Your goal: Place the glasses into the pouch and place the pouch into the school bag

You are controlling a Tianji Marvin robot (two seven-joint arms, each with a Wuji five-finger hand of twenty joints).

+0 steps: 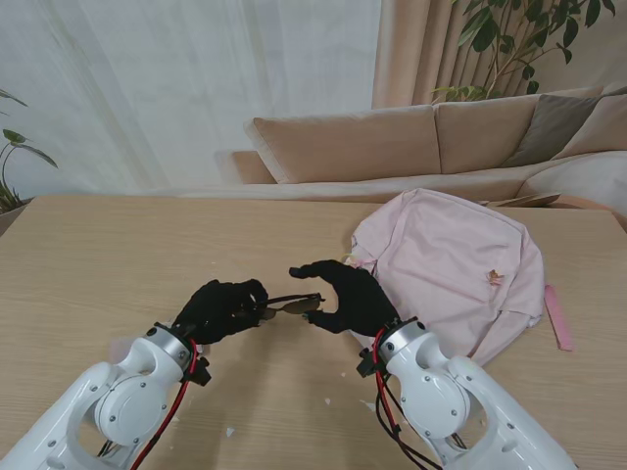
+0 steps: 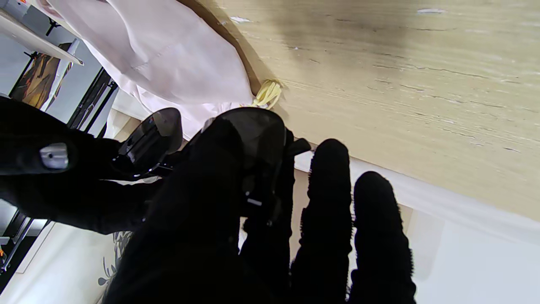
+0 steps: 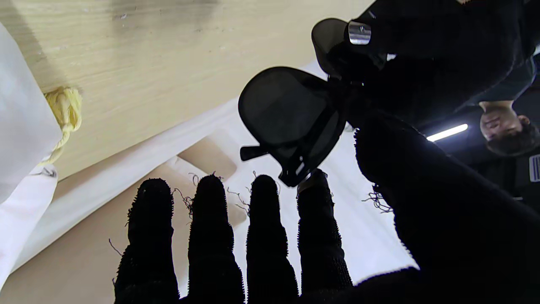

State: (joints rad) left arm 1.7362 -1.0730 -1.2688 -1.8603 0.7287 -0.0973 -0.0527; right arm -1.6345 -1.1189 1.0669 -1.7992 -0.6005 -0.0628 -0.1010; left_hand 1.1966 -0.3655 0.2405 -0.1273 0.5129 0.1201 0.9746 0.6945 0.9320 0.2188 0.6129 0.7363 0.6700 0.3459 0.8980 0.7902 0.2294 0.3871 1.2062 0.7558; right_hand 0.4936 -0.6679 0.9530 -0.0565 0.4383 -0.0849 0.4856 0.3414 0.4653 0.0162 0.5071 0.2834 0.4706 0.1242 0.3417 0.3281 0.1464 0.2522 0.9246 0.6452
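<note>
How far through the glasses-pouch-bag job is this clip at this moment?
Early. Done: the glasses are off the table, held between the left hand and right hand. In hand: a two-handed grip or handover. Left: no pouch is clearly visible, so bagging the glasses and loading the pink school bag, lying flat at right, both remain.

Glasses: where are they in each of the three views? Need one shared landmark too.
Stand view: glasses between the left hand and right hand, mid-table.
Left wrist view: glasses at centre, past the fingers.
Right wrist view: glasses upper centre.
Shared landmark: pink school bag.
</note>
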